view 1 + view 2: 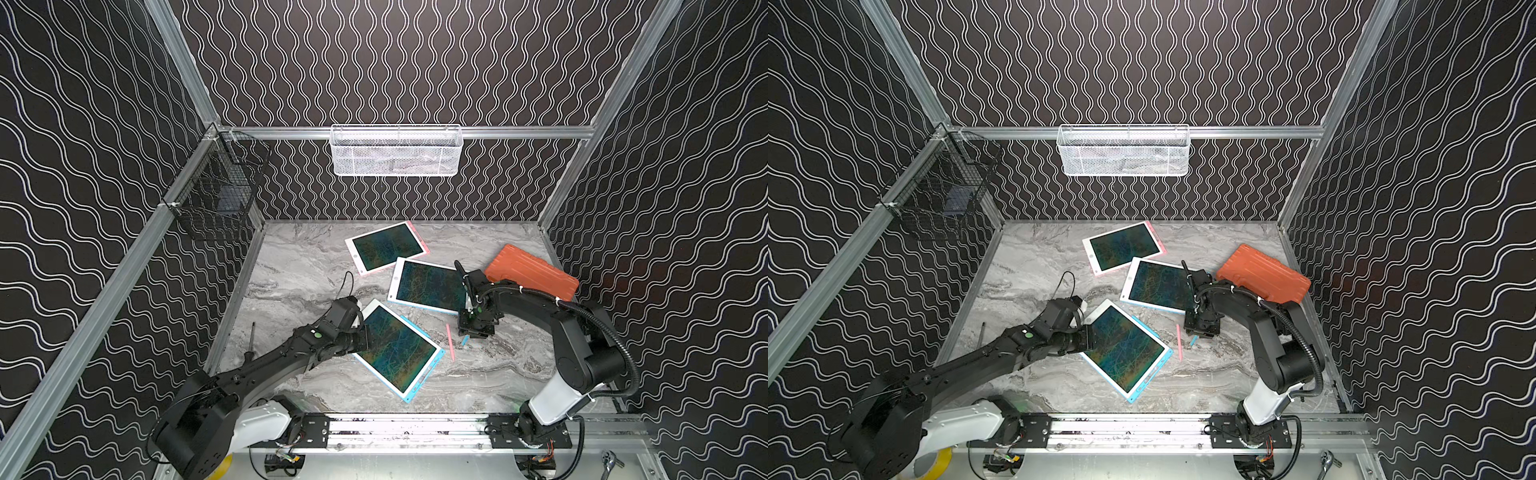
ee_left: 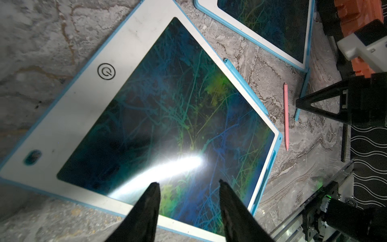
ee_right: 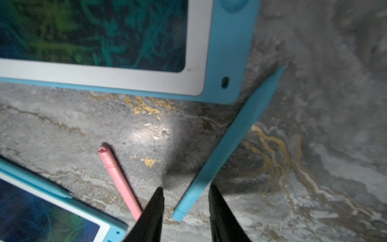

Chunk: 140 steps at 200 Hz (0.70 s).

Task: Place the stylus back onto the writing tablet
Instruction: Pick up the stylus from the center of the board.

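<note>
R gripper (image 3: 185,188), jaws spread, over end of blue stylus (image 3: 230,142) at near tablet's (image 1: 395,349) 3 o'clock; prob. light, stiff, slick, so pinch mid-shaft; L gripper (image 2: 188,182) jaws also spread.

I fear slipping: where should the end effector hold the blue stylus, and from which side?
Grip the blue stylus at its middle, from above, jaws across its width: it lies flat on the marble table, long and thin, apart from the pink stylus.

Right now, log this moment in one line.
left pincer open over tablet | right pincer open astride blue stylus on table | pink stylus loose beside it
</note>
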Each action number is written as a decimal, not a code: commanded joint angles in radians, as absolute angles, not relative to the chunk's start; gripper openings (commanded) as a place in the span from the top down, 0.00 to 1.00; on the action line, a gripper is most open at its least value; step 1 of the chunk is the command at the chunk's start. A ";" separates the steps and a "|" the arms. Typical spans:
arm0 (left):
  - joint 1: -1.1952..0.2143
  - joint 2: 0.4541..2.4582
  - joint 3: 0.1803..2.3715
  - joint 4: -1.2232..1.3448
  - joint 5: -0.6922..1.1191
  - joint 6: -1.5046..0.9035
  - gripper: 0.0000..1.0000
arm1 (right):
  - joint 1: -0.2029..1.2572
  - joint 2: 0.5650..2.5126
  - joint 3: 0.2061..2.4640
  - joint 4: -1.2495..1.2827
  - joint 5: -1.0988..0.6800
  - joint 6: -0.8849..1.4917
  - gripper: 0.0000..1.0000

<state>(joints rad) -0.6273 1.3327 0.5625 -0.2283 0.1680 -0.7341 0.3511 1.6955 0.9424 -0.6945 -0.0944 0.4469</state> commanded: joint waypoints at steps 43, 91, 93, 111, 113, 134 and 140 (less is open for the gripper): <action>-0.627 1.313 0.555 -0.216 0.150 -0.738 0.49 | 0.306 1.721 0.874 -0.687 -0.055 0.485 0.71; -0.626 1.328 0.557 -0.189 0.153 -0.741 0.49 | 0.275 1.694 0.814 -0.692 -0.019 0.480 0.81; -0.626 1.329 0.557 -0.188 0.153 -0.742 0.49 | 0.273 1.694 0.813 -0.692 -0.015 0.481 0.81; -0.626 1.330 0.551 -0.180 0.152 -0.744 0.49 | 0.269 1.699 0.822 -0.693 -0.001 0.478 0.82; -0.627 1.330 0.551 -0.180 0.153 -0.744 0.49 | 0.269 1.699 0.823 -0.695 0.000 0.477 0.82; -0.627 1.324 0.551 -0.182 0.150 -0.741 0.49 | 0.269 1.704 0.830 -0.690 0.018 0.473 0.86; -0.627 1.321 0.551 -0.185 0.149 -0.738 0.49 | 0.270 1.708 0.833 -0.690 0.022 0.471 0.87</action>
<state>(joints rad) -0.6273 1.3258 0.5526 -0.2184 0.1600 -0.7345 0.2699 1.6527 0.8665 -0.6346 -0.1677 0.4667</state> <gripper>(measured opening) 0.510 0.139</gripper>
